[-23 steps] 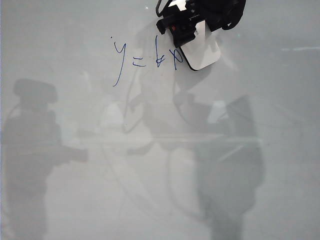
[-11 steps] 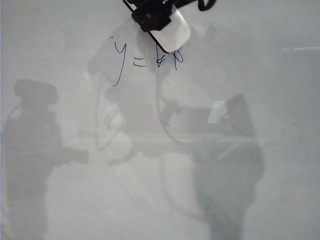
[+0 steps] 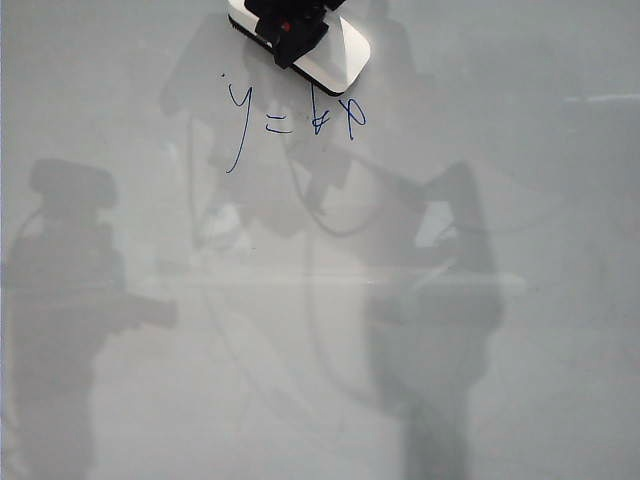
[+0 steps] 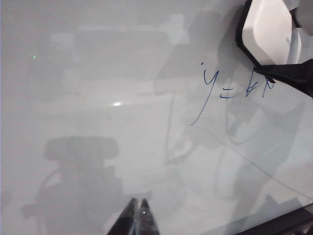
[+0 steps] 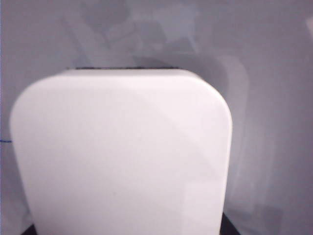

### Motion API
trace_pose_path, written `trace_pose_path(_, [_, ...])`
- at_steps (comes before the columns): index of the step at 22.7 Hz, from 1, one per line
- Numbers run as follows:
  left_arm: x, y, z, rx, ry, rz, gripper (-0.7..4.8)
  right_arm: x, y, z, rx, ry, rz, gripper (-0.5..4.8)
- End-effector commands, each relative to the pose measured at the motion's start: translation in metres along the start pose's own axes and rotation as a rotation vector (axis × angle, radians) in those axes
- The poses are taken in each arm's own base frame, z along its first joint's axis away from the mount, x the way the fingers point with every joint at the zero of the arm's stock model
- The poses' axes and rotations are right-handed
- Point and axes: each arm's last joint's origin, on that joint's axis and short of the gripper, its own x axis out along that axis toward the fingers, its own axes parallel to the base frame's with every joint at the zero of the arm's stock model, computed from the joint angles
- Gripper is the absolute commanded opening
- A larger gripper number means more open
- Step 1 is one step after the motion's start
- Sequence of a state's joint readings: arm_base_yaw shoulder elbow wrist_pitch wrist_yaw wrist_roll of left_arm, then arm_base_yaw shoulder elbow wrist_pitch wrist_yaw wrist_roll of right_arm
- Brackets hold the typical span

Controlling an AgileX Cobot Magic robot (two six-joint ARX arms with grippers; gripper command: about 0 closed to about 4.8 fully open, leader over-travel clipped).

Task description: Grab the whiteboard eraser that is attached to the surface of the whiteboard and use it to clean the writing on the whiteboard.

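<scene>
right claw [image 3: 290,25]: i am seeing it at the top edge of the exterior view, black, sitting over the whiteboard eraser [image 3: 330,55] and clamped on it; its fingers are just showing at the eraser's two bottom corners in its own wrist view.
whiteboard eraser: i am watching it lying flat against the whiteboard [image 3: 300,350], white top with rounded corners and a thin dark edge underneath; it is filling most of the right wrist view [image 5: 122,156]. its lower corner is sitting just above the right end of the writing [image 3: 290,115], very near the last characters; i cannot tell if it is touching the ink.
left claw [image 4: 138,218]: i am seeing only its two dark tips at the edge of the left wrist view, pressed together with nothing between them, well apart from the eraser [image 4: 266,29] and the writing [image 4: 234,88].
writing: blue handwritten marks reading roughly "y =" plus two more characters, with a long tail dropping from the y.
whiteboard: glossy pale grey, filling every view [image 4: 98,73] [image 5: 274,98], carrying dim shadows and reflections of the arms.
</scene>
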State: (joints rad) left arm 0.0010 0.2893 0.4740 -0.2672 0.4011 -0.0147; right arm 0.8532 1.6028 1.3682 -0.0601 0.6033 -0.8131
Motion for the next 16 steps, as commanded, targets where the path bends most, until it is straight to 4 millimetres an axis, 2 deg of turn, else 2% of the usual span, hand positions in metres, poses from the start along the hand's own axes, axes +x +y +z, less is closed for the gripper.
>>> trace_pose_path(1, [-0.001,-0.001,0.002,0.014,-0.015,-0.005,-0.06,0.009,0.008,0.006,-0.01,0.0,0.007,1.71])
trace_pose_path(12, [-0.001,-0.001,0.002,0.014,-0.015,-0.005,-0.06,0.047,0.092,0.0,-0.146,0.09,0.146,1.71])
trace_pose_path(14, [-0.001,-0.001,0.002,0.014,-0.015,-0.005,-0.06,0.048,0.103,-0.003,-0.191,0.158,0.125,1.71])
trace_pose_path(16, [-0.001,-0.001,0.002,0.015,-0.015,-0.005,-0.06,0.04,0.104,0.001,-0.232,0.215,0.08,1.71])
